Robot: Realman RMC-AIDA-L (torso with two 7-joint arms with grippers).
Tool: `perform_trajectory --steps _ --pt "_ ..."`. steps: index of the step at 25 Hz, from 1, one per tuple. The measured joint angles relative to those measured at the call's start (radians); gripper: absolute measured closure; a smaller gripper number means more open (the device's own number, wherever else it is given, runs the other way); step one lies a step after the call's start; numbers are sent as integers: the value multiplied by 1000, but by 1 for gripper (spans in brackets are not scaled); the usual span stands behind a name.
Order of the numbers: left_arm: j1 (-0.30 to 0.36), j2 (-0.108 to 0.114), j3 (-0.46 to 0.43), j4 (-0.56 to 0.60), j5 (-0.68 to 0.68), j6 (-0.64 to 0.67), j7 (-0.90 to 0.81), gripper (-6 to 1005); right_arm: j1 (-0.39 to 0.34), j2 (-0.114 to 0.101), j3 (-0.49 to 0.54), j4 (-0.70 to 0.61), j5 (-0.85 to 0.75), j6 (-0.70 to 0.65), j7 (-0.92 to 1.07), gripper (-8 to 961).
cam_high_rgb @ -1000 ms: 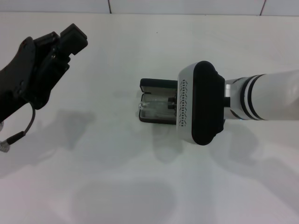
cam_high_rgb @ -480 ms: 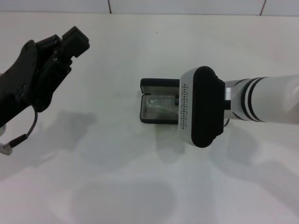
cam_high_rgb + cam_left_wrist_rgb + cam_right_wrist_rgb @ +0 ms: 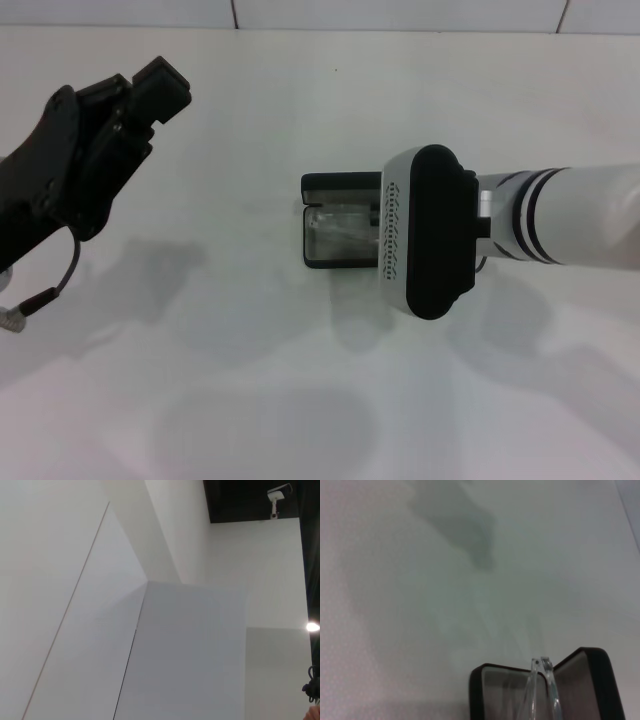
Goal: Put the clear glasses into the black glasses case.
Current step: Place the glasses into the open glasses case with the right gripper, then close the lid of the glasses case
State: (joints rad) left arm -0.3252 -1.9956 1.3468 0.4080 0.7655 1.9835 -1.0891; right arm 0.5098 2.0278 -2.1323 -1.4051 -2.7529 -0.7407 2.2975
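The white counter [image 3: 300, 400] is filling nearly the whole head view, with a strip of tiled wall [image 3: 400, 12] running along the top edge. The right arm [image 3: 580, 215] is reaching in from the right edge toward the middle of the frame, its wide white and black wrist housing covering the right tool, so whether that tool is open or closed on anything cannot be told. The left arm [image 3: 40, 200] is hanging raised at the upper left of the frame, well apart from the work, and the left tool [image 3: 150, 90] is pointing toward the upper middle with nothing in it; how far its fingers are parted cannot be told. The black glasses case [image 3: 335, 225] is lying open on the counter just left of centre, its lid standing at the far side and its right end hidden under the right wrist housing. The clear glasses [image 3: 340, 232] are lying inside the case's grey tray as a faint glassy shape. In the right wrist view the case [image 3: 592, 680] is sitting at the lower right of the frame, and the glasses [image 3: 542, 685] are showing as thin clear bars rising across its open middle.
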Motion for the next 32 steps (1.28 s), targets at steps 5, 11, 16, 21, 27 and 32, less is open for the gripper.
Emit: perform_trajectory --steps 5,11,16,21,27,32 --pt "7 0 0 0 0 2 0 952 -1 0 -8 -3 -8 -10 0 871" --pt "8 0 0 0 0 2 0 952 -3 0 -21 -12 -34 -17 1 862" --pt "9 0 0 0 -1 2 0 952 -26 0 -29 -43 -45 -22 2 830" --pt "9 1 0 0 -2 2 0 951 -79 0 -35 -112 -51 -32 1 705" --pt "4 10 -2 9 -2 1 0 951 -180 -10 23 -253 83 -126 -8 617" --pt "-28 24 -30 11 10 -22 -2 951 -254 -21 290 -312 531 -352 -197 618"
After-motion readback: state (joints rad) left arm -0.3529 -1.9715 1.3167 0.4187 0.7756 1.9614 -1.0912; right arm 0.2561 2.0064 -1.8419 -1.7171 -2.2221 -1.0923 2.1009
